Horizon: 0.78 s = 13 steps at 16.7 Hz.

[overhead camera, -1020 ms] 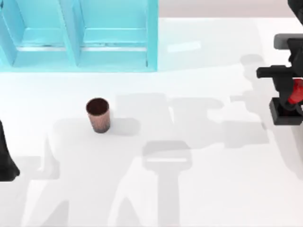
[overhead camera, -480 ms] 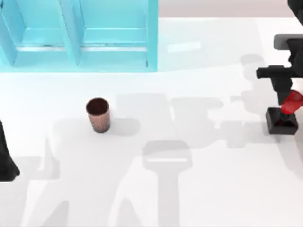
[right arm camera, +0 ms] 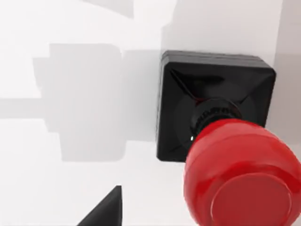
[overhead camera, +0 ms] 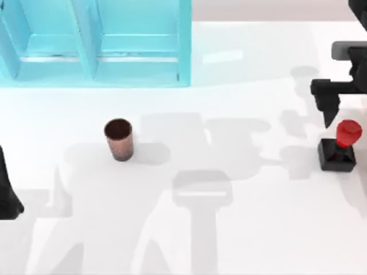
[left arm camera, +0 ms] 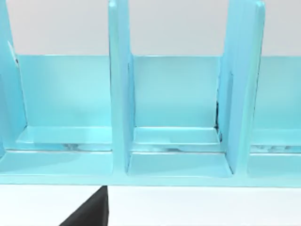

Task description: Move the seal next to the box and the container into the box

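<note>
From above, my right gripper (overhead camera: 335,110) hangs at the table's right edge, just above the seal (overhead camera: 338,147). One dark fingertip points down beside the red knob and does not seem to touch it, but whether the fingers are spread or closed I cannot tell from here. The seal stands upright on the white table (overhead camera: 241,217), black block down and red knob up, well apart from the box (overhead camera: 94,43), which sits at the far left. The container (overhead camera: 119,139) stands upright on the table's left half, in front of the box and outside it, its dark mouth facing up. My left arm (overhead camera: 8,192) is parked at the left edge, below and to the left of the container.

My left wrist camera faces the box (left arm camera: 120,94): light blue upright dividers split it into open compartments, with a bare floor in each. A dark tip of my left gripper (left arm camera: 89,212) shows at the lower edge; its state I cannot tell.

My right wrist camera looks straight down on the seal (right arm camera: 221,141), the glossy red knob close under the lens and the square black base flat on the table (right arm camera: 70,165). A dark finger tip (right arm camera: 106,209) sits clear of the seal, touching nothing.
</note>
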Available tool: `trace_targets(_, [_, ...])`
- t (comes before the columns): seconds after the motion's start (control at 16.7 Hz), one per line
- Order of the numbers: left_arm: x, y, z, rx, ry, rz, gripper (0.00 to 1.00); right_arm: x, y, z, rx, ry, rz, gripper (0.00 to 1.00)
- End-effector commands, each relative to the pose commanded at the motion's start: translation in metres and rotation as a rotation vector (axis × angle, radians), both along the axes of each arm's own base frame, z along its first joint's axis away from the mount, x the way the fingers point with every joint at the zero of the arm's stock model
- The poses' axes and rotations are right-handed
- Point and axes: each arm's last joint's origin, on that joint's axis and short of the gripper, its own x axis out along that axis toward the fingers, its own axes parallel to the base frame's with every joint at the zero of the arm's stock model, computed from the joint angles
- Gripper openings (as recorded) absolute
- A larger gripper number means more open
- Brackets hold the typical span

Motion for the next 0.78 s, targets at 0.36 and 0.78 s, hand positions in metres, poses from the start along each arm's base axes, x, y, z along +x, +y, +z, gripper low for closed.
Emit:
trace_targets(0.36, [0.0, 0.0, 0.0, 0.0, 0.0, 0.0, 1.0, 0.0, 0.0, 0.0, 0.0, 0.001, 0.0, 1.0])
trace_targets(0.78, [0.0, 0.0, 0.0, 0.0, 0.0, 0.0, 1.0, 0.007, 0.001, 0.059, -0.001, 0.007, -0.002, 1.0])
